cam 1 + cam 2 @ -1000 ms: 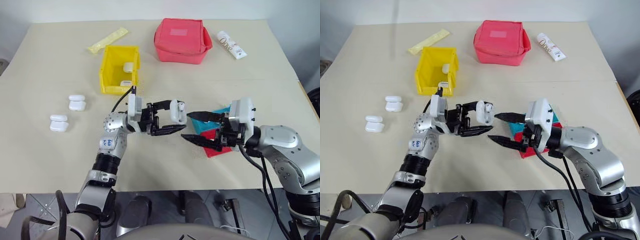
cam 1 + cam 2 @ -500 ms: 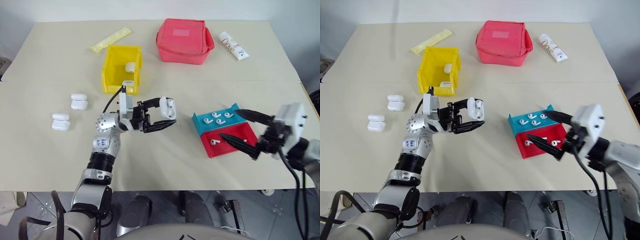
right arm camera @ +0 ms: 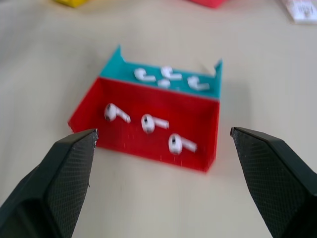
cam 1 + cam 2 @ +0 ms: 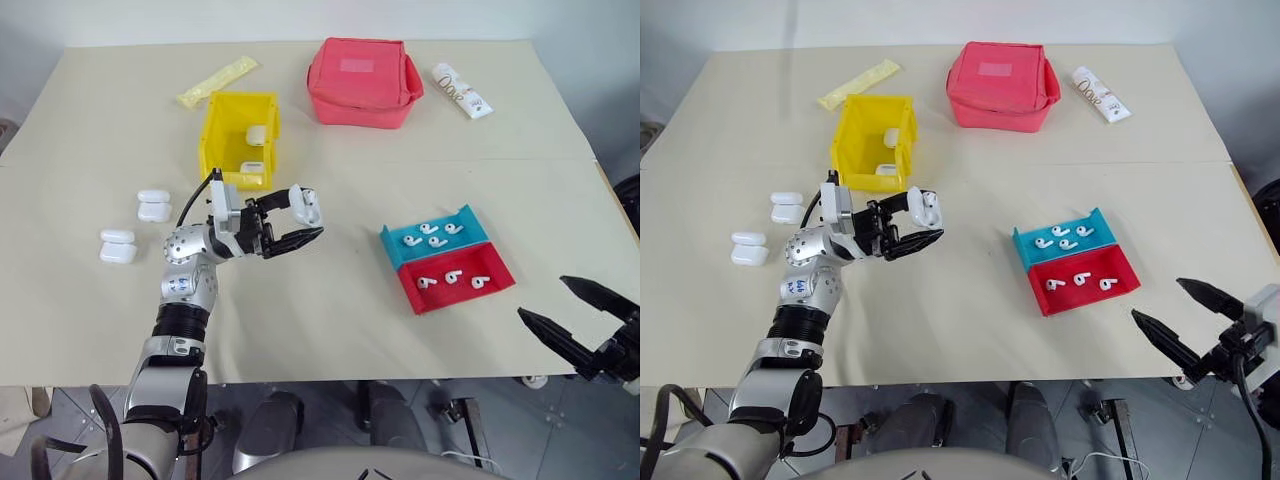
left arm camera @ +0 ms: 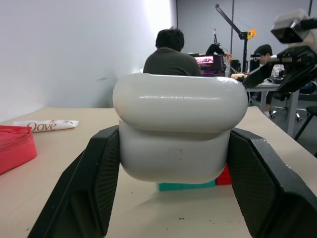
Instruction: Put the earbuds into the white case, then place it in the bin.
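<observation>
My left gripper (image 4: pixel 297 226) is shut on the white case (image 4: pixel 305 204), holding it above the table just in front of the yellow bin (image 4: pixel 211 140). The case (image 5: pixel 181 129) has its lid closed and sits between the two black fingers (image 5: pixel 96 183). Small white cases lie inside the bin. Several earbuds (image 3: pixel 148 121) lie loose in a teal tray (image 4: pixel 395 240) and a red tray (image 4: pixel 420 300) at the right. Over the table's front right corner my right gripper (image 4: pixel 543 298) stands open and holds nothing, well short of the trays.
Spare white cases (image 4: pixel 153 205) (image 4: pixel 117 245) rest at the left of the table. Along the far edge are a red fabric pouch (image 4: pixel 362 80), a white tube (image 4: pixel 462 90) and a yellow sachet (image 4: pixel 215 80). People sit at desks (image 5: pixel 171 52) past the table.
My right gripper has swung away from the case, to the right and back toward the table's front edge, uncovering the trays. My left gripper has carried the case leftward, nearer the bin.
</observation>
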You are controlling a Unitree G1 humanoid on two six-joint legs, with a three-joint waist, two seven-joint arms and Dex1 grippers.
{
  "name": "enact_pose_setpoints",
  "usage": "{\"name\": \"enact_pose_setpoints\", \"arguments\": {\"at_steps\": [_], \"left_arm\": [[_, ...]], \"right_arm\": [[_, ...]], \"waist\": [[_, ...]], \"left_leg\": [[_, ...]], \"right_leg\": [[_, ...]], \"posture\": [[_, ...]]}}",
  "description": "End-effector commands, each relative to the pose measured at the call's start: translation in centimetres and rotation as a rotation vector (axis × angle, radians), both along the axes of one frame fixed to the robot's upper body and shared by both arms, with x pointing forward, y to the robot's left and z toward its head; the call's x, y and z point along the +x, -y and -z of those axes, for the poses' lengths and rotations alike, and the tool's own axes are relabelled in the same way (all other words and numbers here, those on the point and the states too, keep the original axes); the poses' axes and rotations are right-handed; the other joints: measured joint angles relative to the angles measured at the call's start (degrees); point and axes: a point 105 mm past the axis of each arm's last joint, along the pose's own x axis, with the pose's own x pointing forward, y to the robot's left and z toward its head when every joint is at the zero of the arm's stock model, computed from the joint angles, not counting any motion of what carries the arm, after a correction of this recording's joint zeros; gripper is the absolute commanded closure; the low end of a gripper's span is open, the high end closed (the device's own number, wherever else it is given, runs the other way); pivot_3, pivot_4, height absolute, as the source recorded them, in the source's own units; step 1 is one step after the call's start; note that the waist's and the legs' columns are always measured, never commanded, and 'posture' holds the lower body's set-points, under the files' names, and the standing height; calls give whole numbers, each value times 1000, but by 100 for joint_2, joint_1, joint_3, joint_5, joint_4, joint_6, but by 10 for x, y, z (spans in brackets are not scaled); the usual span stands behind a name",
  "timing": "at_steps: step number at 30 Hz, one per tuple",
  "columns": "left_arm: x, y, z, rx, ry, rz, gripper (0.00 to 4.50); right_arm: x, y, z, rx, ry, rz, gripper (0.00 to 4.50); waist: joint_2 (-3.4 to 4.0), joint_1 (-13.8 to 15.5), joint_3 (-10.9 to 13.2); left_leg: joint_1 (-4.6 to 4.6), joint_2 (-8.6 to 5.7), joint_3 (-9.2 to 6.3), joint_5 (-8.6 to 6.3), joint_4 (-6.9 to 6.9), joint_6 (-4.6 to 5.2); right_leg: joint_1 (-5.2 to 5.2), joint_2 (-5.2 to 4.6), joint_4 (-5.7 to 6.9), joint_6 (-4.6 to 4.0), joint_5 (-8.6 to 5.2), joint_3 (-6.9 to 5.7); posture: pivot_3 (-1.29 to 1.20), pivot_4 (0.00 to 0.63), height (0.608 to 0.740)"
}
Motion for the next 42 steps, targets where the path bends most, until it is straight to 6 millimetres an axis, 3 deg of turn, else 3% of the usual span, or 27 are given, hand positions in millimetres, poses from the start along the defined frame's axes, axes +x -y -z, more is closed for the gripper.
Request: {"name": "enact_pose_setpoints", "arguments": {"at_steps": [1, 5, 8, 13, 16, 20, 23, 26, 42], "left_arm": [[-4, -3, -7, -14, 45, -23, 1685], [-16, 3, -6, -32, 54, -27, 1685], [-23, 5, -6, -46, 53, -37, 1685], [-32, 5, -1, -54, 40, -60, 1685], [-35, 5, -1, -65, 35, -76, 1685], [-36, 6, 0, -75, 33, -93, 1685], [-37, 7, 2, -81, 27, -101, 1685], [-37, 8, 3, -85, 26, -106, 1685], [-44, 14, 5, -105, 21, -104, 1685]], "right_arm": [[19, -19, -11, -84, -7, -102, 18], [63, -31, -6, -291, -160, -180, 18], [81, -45, -6, -367, -213, -281, 18], [119, -57, -13, -416, -236, -298, 18], [133, -67, -15, -437, -251, -317, 644], [145, -78, -16, -468, -258, -337, 1920], [151, -96, -13, -477, -291, -370, 1920], [152, -105, -12, -490, -309, -392, 2423], [163, -108, 10, -556, -432, -374, 2423]], "waist": [[0, -20, 0], [4, -49, 6], [2, -4, 8], [2, -8, 9], [3, -7, 8], [3, -9, 8], [3, -24, 8], [4, -31, 8], [3, -42, 7]], "left_leg": [[1, 1, 0, 0, 0, 0], [-1, 2, 2, 1, 0, 0], [-9, 17, -7, 2, 1, -9], [-13, 4, -4, 3, 8, -7], [-15, 3, -7, 4, 5, -6], [-18, 5, -6, 3, 5, -7], [-17, 1, -4, 3, 7, -7], [-17, 9, -6, 2, 6, -10], [-20, -1, -7, 3, 9, -8]], "right_leg": [[0, 0, 0, 0, 0, 0], [-2, -3, -2, -2, -1, -1], [-7, 4, -8, -7, -3, -15], [-6, -5, -6, -4, -2, -13], [-10, -4, -6, -2, -1, -12], [-14, 0, -1, -3, -1, -13], [-14, -2, 4, -2, 0, -10], [-16, 4, 9, -3, -1, -12], [-18, 0, 20, -2, 0, -13]], "posture": [[0, 150, 740], [0, 150, 740], [0, 150, 740], [0, 150, 740], [0, 150, 740], [0, 150, 740], [0, 150, 740], [0, 150, 740], [0, 150, 740]]}}
